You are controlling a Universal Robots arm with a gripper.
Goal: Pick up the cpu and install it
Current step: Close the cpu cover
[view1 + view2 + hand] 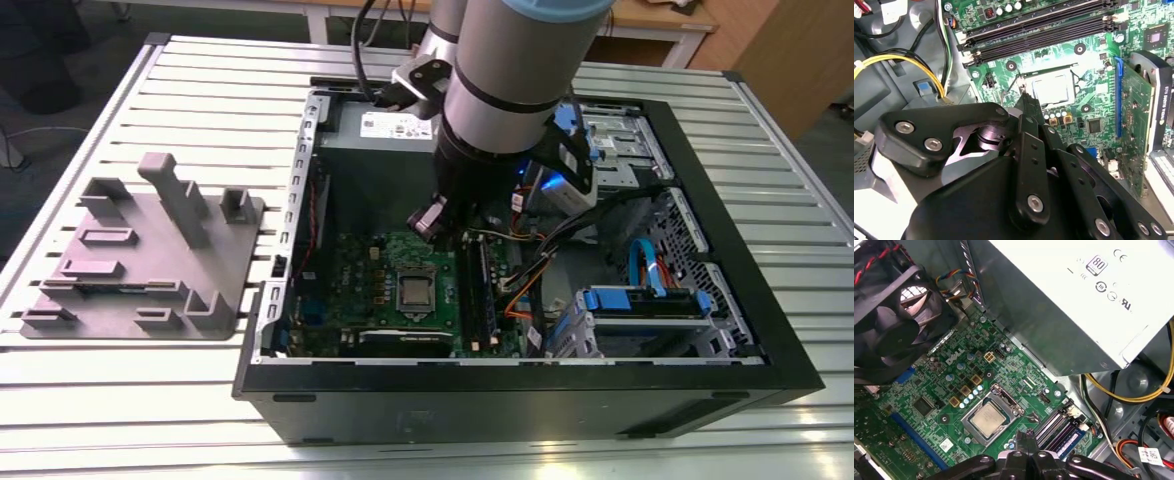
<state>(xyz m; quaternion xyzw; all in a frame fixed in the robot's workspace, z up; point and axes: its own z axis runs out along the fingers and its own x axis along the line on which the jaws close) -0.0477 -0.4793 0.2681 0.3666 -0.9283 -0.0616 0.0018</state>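
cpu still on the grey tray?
No. In the first wrist view the cpu lies in the socket frame on the green board.

Cpu (pixel 988 420) sits in socket on motherboard (pixel 929 385)

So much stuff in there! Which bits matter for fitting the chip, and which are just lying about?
Job:
cpu, lying in its socket
gripper
green board

Lying about:
grey tray
fan
power supply
blue drive bay
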